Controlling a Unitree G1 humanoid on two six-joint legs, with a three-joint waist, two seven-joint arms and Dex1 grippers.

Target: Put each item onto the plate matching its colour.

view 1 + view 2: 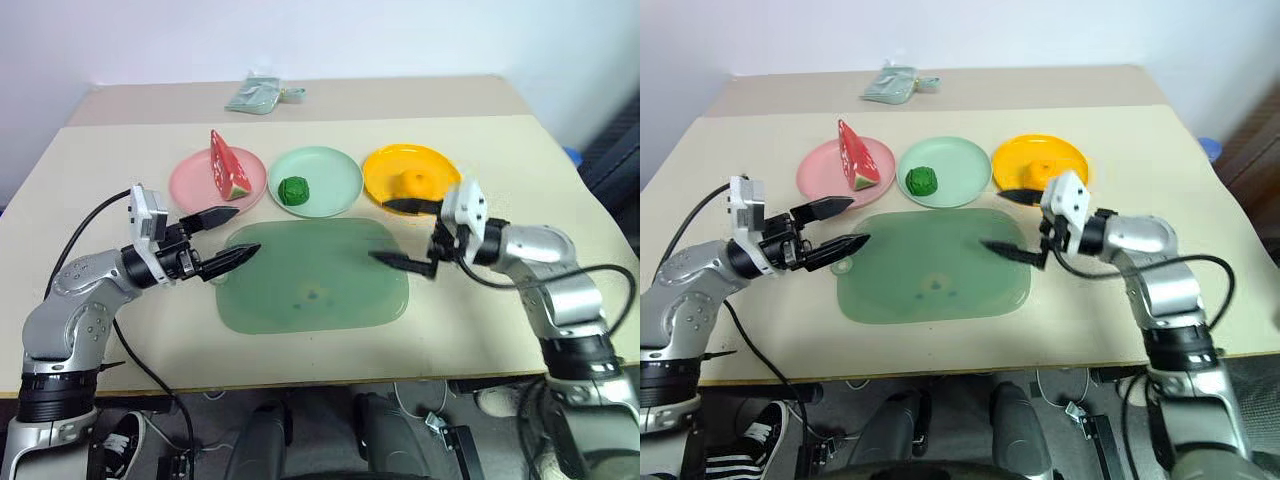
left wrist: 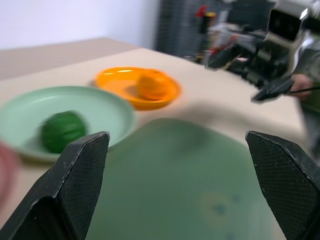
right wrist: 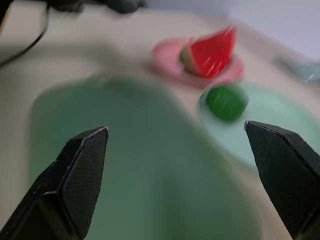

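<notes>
All three sorted: melon, ball, orange plated; both fingers released, just retract clear.

Your right wrist view smears the watermelon wedge and green ball; at 3 o'clock, the mint plate is cut off.

Three plates sitting in a row across mid-desk: left plate w/ watermelon wedge, middle plate w/ bumpy ball, right plate w/ orange. Mat lying just in front, toward near edge. Pouch resting by far edge.
</notes>
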